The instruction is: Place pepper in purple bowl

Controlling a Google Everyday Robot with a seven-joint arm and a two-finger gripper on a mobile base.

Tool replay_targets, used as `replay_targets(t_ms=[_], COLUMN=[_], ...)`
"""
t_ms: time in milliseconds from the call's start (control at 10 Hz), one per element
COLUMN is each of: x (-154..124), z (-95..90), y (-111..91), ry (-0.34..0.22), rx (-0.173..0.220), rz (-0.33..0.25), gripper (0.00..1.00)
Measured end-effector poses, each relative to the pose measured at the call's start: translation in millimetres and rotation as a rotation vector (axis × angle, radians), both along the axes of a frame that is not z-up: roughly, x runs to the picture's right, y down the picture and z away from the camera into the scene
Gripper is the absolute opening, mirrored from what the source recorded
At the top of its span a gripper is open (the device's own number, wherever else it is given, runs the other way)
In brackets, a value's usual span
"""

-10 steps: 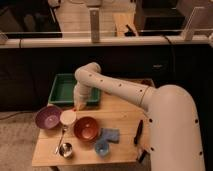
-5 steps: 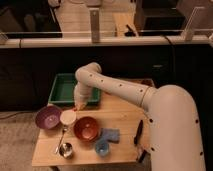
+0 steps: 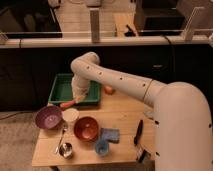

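Observation:
The pepper point(image 3: 68, 105) is a slim red-orange strip at the front left edge of the green tray point(image 3: 61, 89). It sticks out to the left from under my gripper point(image 3: 76, 101). The gripper hangs down from the white arm over the tray's front rim and is shut on the pepper's right end. The purple bowl point(image 3: 48, 118), pinkish inside, stands on the wooden table to the lower left of the gripper, about a bowl's width away. It holds nothing.
A small white cup point(image 3: 70, 115) stands between the purple bowl and the red bowl point(image 3: 86, 128). A spoon point(image 3: 61, 137), metal cup point(image 3: 66, 149), blue cup point(image 3: 102, 147), blue cloth point(image 3: 112, 135) and black tool point(image 3: 138, 132) lie in front. An orange object point(image 3: 108, 90) sits behind the arm.
The arm and gripper have moved up with the pepper, which is still at the tray's front left edge under the gripper.

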State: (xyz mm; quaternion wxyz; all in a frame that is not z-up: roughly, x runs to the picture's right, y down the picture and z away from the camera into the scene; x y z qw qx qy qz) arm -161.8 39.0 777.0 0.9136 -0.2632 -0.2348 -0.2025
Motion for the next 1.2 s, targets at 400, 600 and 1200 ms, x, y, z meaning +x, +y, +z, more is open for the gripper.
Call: replay_targets(t_ms=[400,600,1200], x=[-52,-85,-127], z=[10.5,26.4,38.7], y=[14,32,63], ry=[-0.109,-0.147,-0.217], rx=[-0.052,-0.1,-0.168], rz=[-0.053,-0.12,-0.244], gripper=[0.0,0.1,0.68])
